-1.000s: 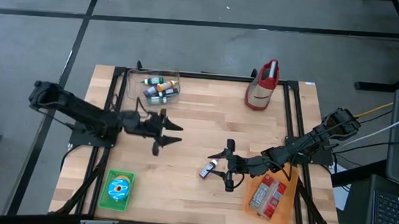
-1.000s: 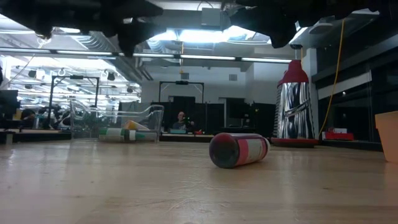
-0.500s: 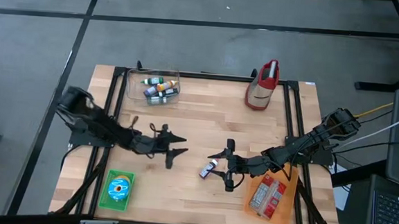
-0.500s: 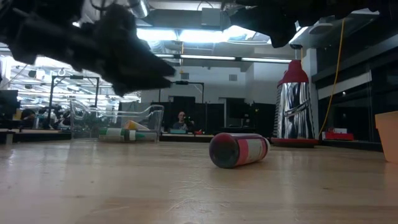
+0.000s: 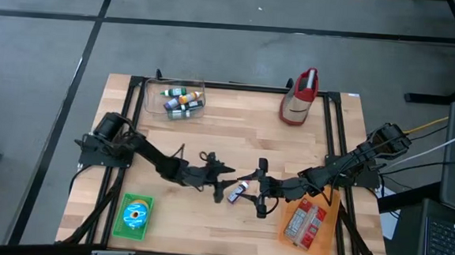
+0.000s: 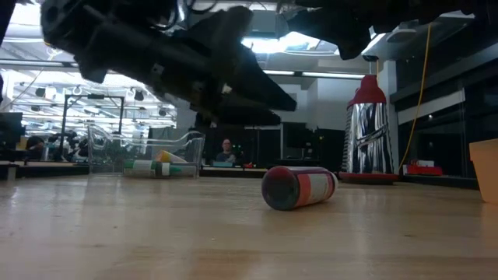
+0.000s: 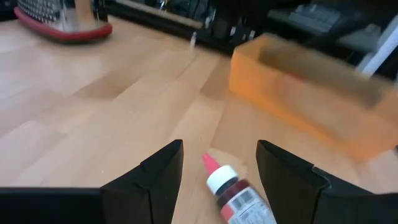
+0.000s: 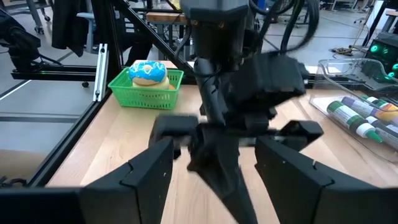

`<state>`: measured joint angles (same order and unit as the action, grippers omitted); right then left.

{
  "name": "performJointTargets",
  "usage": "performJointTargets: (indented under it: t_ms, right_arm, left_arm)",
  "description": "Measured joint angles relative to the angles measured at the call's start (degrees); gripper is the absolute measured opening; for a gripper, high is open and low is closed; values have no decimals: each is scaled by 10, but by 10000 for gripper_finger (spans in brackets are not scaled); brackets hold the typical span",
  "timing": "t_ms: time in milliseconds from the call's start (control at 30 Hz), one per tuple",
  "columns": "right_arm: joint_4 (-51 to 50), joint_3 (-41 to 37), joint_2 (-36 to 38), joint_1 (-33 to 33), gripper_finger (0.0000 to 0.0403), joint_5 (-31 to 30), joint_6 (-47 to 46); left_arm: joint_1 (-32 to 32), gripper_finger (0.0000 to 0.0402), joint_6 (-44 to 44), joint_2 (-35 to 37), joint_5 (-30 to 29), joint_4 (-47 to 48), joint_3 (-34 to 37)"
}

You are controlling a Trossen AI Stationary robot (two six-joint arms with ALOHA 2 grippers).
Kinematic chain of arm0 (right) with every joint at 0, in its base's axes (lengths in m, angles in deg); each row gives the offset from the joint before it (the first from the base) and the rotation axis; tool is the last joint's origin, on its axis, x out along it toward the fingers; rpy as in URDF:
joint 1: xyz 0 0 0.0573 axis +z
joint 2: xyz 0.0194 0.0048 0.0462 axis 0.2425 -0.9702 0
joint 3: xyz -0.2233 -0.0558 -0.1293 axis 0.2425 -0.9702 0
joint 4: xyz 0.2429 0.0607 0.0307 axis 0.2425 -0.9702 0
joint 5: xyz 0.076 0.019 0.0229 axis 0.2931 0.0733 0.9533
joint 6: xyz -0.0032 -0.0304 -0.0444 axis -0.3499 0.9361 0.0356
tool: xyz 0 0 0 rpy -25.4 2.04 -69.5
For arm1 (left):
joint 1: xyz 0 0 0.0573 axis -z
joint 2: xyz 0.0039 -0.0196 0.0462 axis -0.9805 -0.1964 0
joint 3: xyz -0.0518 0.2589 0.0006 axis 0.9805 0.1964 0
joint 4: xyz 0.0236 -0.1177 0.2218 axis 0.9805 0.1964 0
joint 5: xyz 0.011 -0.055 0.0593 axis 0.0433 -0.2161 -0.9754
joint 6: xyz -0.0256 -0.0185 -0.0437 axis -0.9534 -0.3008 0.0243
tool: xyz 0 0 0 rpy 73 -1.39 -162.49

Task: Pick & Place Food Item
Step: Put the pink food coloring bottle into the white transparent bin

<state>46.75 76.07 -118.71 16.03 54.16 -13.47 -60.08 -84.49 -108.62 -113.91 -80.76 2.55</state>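
Beside bottle [image 5: 238, 193], left claw [image 5: 223, 179] newly arrived

Doughnut [image 5: 300, 99] — green basket [image 5: 133, 216]

A small plastic bottle with a red pointed tip, white cap and dark red labelled body [image 5: 238, 193] lies on its side on the bare light wooden table top, in the near middle part. From above it sits just left of centre-right, tilted diagonally. In the low view [image 6: 298, 187] it shows a round dark end facing the camera and a red and pale band round its body. In the left wrist view [image 7: 232, 190] its tip points away from the camera.
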Motion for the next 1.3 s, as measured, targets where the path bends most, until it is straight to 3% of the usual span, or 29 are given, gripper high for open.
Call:
performJointTargets:
  t_ms: [133,667,1033,1133,1300]
  right_arm:
    - [0,0,0,0,230,2,0]
    - [-1,0,0,0,230,2,0]
    - [1,0,0,0,230,2,0]
    - [10,0,11,7,230,51,13]
    - [-28,0,103,57,230,151,67]
  left_arm:
    - [1,200,3,-1,4,69,-31]
    - [2,203,-20,-1,-8,75,-36]
    - [17,203,-68,-1,-35,134,-36]
    - [23,203,-67,-1,-37,129,-36]
    - [23,203,-66,-1,-37,142,-36]
